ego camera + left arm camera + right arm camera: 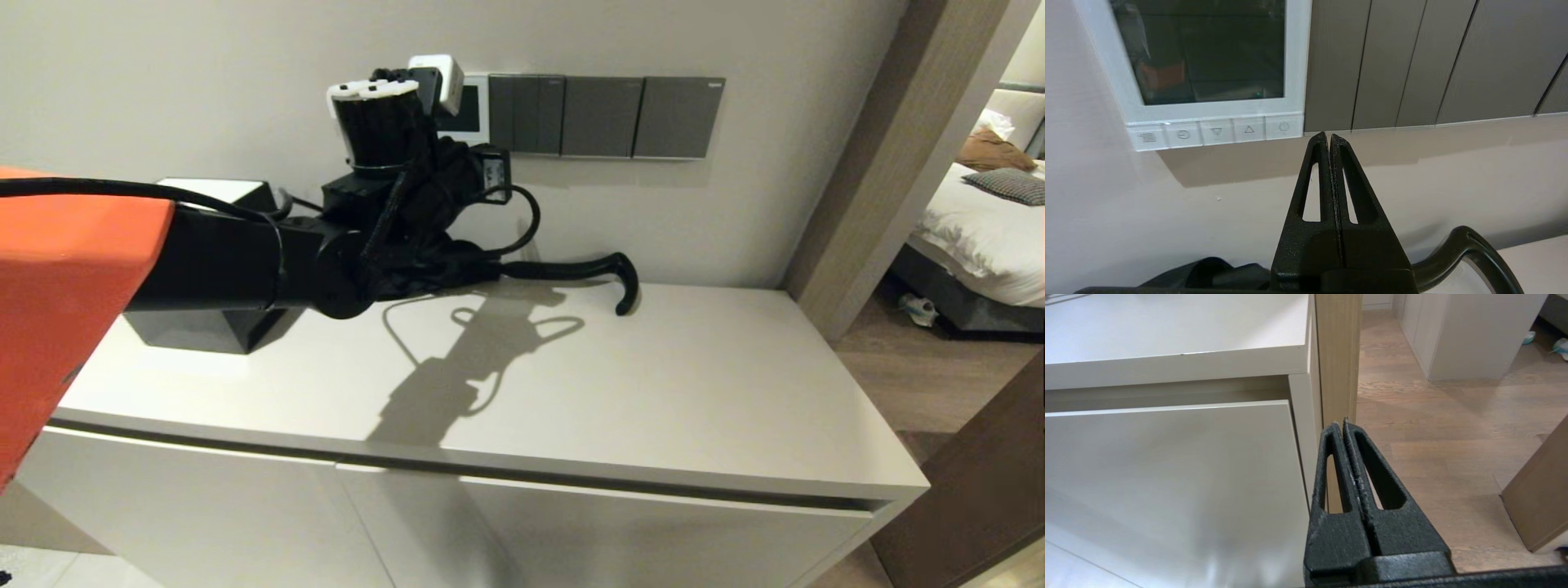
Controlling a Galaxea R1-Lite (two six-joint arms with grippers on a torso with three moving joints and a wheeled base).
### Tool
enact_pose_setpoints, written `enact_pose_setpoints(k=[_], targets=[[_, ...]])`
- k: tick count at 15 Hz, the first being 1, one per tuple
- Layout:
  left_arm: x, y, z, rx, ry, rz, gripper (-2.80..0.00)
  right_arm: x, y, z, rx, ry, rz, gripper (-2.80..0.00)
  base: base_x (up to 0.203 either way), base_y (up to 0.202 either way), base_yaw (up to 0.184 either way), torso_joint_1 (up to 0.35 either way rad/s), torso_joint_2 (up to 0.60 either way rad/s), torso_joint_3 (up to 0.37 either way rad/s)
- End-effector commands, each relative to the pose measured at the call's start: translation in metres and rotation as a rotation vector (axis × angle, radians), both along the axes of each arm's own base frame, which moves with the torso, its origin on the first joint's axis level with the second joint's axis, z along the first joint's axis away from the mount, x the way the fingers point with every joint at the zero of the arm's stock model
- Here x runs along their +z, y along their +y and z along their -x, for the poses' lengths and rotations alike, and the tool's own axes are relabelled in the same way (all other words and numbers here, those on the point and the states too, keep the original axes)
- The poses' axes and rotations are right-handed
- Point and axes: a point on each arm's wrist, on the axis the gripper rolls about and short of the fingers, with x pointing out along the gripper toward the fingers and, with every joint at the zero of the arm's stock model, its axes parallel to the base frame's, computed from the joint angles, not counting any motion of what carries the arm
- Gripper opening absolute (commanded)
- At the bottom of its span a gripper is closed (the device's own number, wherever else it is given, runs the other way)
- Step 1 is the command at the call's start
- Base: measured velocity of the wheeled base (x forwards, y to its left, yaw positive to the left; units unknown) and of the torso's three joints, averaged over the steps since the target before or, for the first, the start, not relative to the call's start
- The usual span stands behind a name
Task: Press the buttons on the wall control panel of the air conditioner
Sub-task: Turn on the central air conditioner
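The white-framed wall control panel (1208, 53) has a dark screen; in the head view (473, 110) my left wrist (408, 180) covers part of it. A row of pale buttons (1216, 131) runs along its lower edge, with the round-symbol button (1284, 127) at the end nearest the switch plates. My left gripper (1329, 135) is shut and empty. Its tips sit close to the wall, just below the panel's lower corner where it meets the first dark grey switch plate (1335, 65). My right gripper (1341, 424) is shut and empty, low beside the cabinet's side.
Dark grey switch plates (608, 116) run along the wall beside the panel. On the white cabinet top (694, 384) lie a black curved hook (620, 282) and a black box (204, 327). A wooden door frame (857, 163) stands to the right.
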Motion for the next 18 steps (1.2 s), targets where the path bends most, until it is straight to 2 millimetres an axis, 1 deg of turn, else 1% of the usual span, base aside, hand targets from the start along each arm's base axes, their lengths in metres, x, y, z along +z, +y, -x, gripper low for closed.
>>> enact_pose_setpoints(k=[1,4,7,10,18], targets=[[-0.002,-0.002,-0.002,0.001,0.0,0.001,-2.8,-0.001,0.0,0.0,0.0,0.003,0.0,-2.8,0.0,0.0,0.0,0.0,0.0,0.0],[-0.007,-0.003,-0.014,0.016,0.001,0.001,-2.8,-0.001,0.0,0.0,0.0,0.003,0.0,-2.8,0.0,0.0,0.0,0.0,0.0,0.0],[-0.004,0.003,-0.019,0.031,-0.01,0.008,-2.8,-0.001,0.0,0.0,0.0,0.003,0.0,-2.8,0.0,0.0,0.0,0.0,0.0,0.0],[-0.002,0.008,-0.022,0.045,-0.016,0.012,-2.8,-0.001,0.0,0.0,0.0,0.003,0.0,-2.8,0.0,0.0,0.0,0.0,0.0,0.0],[-0.005,0.008,-0.025,0.05,-0.012,0.01,-2.8,-0.001,0.0,0.0,0.0,0.004,0.0,-2.8,0.0,0.0,0.0,0.0,0.0,0.0]])
